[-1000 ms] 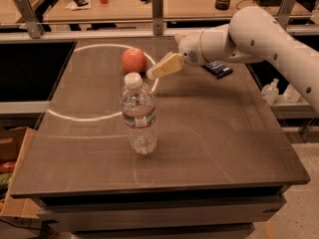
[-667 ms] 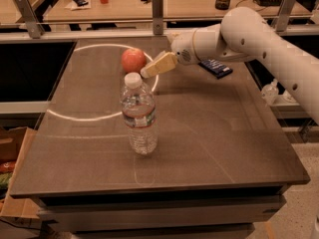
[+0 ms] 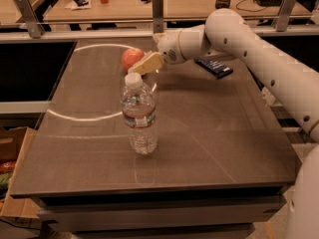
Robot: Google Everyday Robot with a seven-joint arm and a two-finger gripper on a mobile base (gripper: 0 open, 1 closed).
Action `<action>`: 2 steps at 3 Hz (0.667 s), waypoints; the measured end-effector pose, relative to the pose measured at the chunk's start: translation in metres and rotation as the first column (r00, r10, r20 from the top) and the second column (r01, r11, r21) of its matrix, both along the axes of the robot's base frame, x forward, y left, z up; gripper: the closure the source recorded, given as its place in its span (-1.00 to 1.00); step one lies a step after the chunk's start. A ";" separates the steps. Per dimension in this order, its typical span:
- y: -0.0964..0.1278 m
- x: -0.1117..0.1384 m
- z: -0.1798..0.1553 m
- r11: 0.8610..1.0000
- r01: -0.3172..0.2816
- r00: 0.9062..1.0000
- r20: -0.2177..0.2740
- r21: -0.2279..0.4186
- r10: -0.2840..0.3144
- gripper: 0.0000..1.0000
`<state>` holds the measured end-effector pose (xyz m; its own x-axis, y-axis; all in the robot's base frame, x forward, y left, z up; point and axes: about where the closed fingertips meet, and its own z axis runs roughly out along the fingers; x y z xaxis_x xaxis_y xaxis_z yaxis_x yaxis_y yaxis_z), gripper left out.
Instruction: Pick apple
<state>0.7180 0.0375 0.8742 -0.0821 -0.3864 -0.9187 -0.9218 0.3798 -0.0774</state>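
Observation:
The apple (image 3: 129,57), round and red-orange, sits on the dark table (image 3: 224,133) at the far centre-left, inside a white arc marked on the top. My gripper (image 3: 135,68) reaches in from the right on the white arm (image 3: 249,44). Its tan tip lies against the apple's lower right side and covers part of it. A clear water bottle (image 3: 139,116) with a white cap stands upright in front of the apple and the gripper, nearer the camera.
A dark blue packet (image 3: 214,66) lies on the table behind the arm, right of the apple. A metal rail with posts (image 3: 158,4) runs along the far edge. Beyond it is a wooden desk with cups and clutter. Cardboard boxes (image 3: 10,153) sit on the floor left.
The gripper has moved left and slightly down towards the apple, and its tip now overlaps the apple's right side. The apple and the bottle have not moved.

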 end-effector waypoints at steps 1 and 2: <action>0.013 0.005 -0.010 1.000 -0.013 1.000 -0.018 -0.003 0.013 -1.00; 0.022 0.010 -0.020 1.000 -0.016 0.999 -0.035 -0.004 0.015 -1.00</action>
